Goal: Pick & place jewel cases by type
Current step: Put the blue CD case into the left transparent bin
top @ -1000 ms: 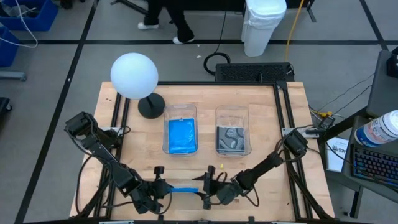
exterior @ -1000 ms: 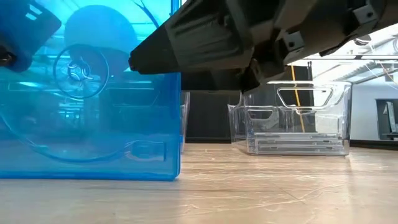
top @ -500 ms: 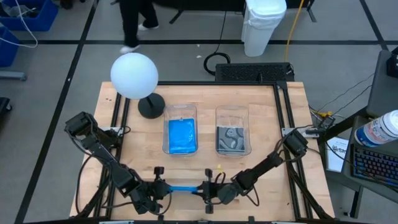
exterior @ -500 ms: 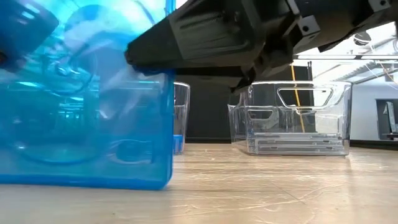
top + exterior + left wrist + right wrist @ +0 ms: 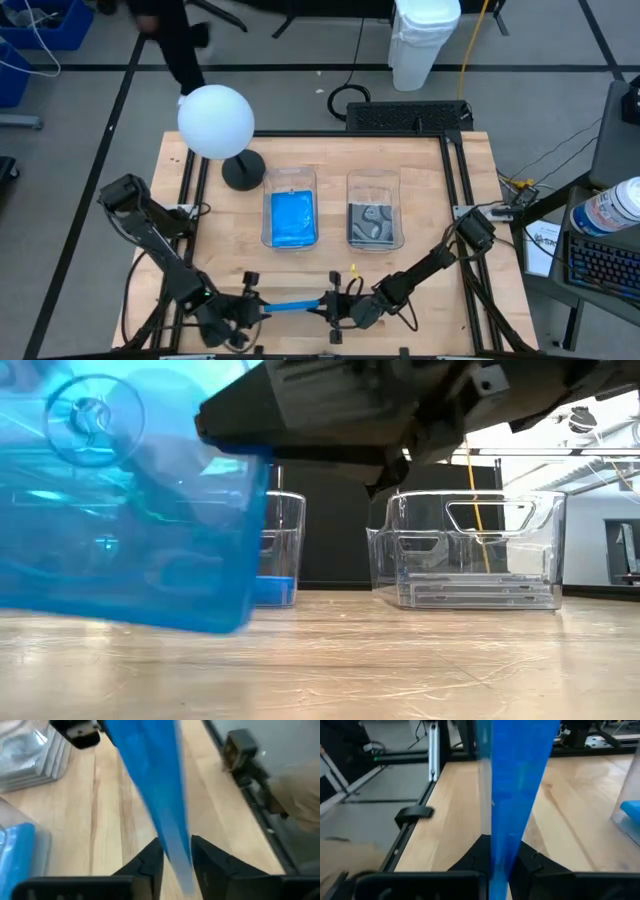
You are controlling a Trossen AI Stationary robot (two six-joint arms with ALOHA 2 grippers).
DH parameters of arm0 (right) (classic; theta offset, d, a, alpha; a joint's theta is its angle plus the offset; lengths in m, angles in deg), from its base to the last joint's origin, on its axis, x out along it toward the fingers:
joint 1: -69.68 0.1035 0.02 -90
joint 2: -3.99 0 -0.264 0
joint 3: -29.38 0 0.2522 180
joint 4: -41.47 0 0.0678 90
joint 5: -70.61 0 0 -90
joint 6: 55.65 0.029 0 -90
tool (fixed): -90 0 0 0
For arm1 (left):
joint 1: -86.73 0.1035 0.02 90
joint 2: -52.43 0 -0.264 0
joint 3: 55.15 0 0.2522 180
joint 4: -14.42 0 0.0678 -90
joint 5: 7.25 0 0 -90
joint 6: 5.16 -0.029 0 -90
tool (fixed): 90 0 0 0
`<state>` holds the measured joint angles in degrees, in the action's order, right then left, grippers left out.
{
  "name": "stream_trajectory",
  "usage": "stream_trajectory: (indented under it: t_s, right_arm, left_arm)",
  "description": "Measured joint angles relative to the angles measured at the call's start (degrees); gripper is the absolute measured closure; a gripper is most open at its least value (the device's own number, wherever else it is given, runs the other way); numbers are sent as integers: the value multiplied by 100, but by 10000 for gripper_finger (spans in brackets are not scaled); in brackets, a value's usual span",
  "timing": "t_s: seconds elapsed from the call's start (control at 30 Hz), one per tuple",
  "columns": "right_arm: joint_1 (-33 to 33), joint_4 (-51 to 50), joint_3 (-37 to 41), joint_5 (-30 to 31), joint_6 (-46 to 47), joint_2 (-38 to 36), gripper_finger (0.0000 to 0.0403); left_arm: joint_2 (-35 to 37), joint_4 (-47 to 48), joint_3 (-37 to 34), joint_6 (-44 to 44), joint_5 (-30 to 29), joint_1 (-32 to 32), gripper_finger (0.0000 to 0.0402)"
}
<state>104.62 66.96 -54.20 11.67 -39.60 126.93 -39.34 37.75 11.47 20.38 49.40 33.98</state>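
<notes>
A bright blue jewel case [image 5: 293, 304] stands on edge near the table's front edge, held up between my two grippers. My left gripper [image 5: 258, 305] is at its left end and my right gripper [image 5: 330, 303] at its right end, the left one opening and the right one shut on it. In the low view the case [image 5: 120, 510] fills the left half and hangs tilted above the wood, with the right gripper [image 5: 330, 420] dark above it. Farther back stand two clear bins. The left bin [image 5: 290, 172] holds blue cases and the right bin [image 5: 373, 176] holds clear, grey-patterned ones. My left gripper has the case's left end [image 5: 176, 851] between its two fingers [image 5: 150, 865], one by each flat face. It comes slanting down from the table's left. The case is on edge and clear of the table. My right gripper pinches the case's right end [image 5: 504, 851] between its two fingers [image 5: 479, 855], one on each flat face. It comes level from the table's right. The case runs away from it on edge, lifted off the wood.
A white globe lamp [image 5: 215, 120] on a black foot stands at the far left of the table. Black frame rails [image 5: 415, 812] run along the table's sides. Bare wood lies between the grippers and the bins [image 5: 470, 550].
My right gripper has shut on the case's right end. The blue case has since risen off the table and tipped, so its lower edge now slants. My left arm has drawn a little toward the near left.
</notes>
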Motion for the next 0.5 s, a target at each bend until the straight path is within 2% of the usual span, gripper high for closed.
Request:
stream_trajectory:
  t_s: [0.13,0.27,0.4,0.5]
  right_arm:
    - [18,-99,3,-6,-90,-4,378]
    - [-4,-111,7,41,-28,-4,363]
    - [1,-74,7,77,-44,-4,365]
    - [8,23,7,36,-65,-4,376]
  left_arm:
    - [436,122,4,-152,-108,-311,263]
    - [819,531,19,11,-176,-599,229]
    - [817,1062,13,470,-292,-965,214]
    - [697,1180,-163,1115,-732,-1237,214]
